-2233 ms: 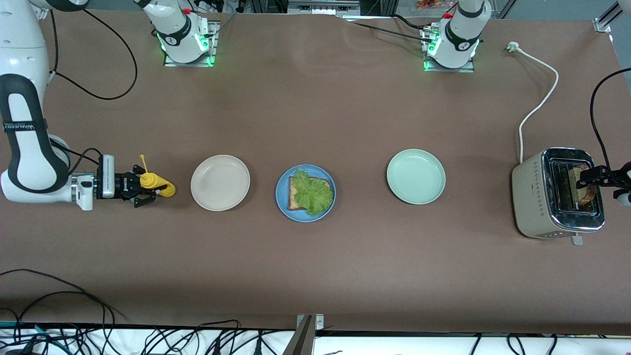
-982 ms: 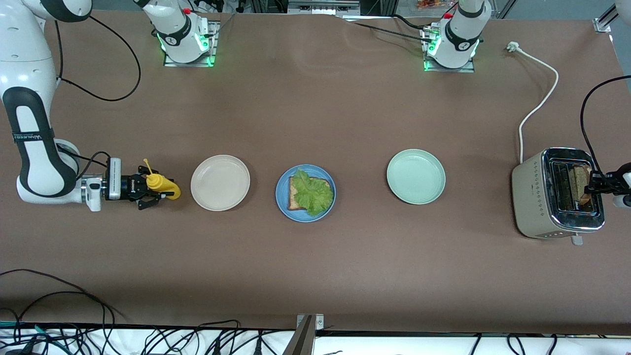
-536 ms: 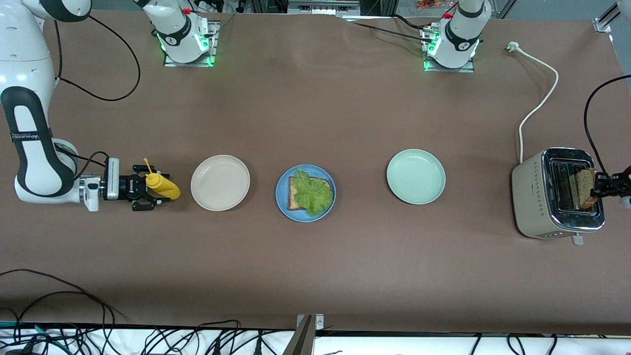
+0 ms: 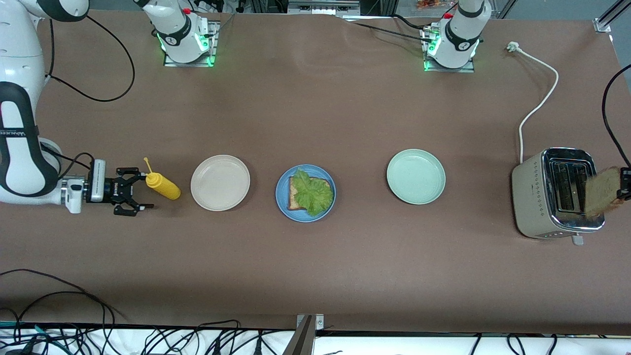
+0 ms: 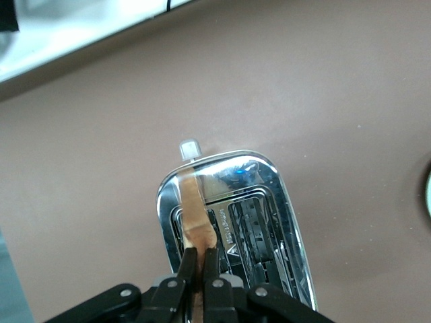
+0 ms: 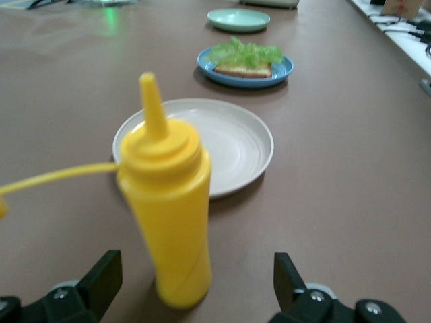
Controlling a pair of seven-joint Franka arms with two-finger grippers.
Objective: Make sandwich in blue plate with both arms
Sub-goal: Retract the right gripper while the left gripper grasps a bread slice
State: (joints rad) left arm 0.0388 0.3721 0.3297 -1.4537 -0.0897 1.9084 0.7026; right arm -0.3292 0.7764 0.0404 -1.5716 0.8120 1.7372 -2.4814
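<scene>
Pinching bread slice [image 4: 601,190] edgewise, left end effector [image 5: 199,259] above toaster [image 4: 557,193]; right end effector [image 4: 132,197] spread, mustard bottle [image 4: 163,186] just ahead

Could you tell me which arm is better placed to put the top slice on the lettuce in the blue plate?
Left: its claw already grips the bread slice above the toaster. The right claw is open beside the mustard bottle.

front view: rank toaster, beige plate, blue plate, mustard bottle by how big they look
1. toaster, largest
2. beige plate and blue plate: look about alike, so not ranked
3. mustard bottle, smallest
</scene>
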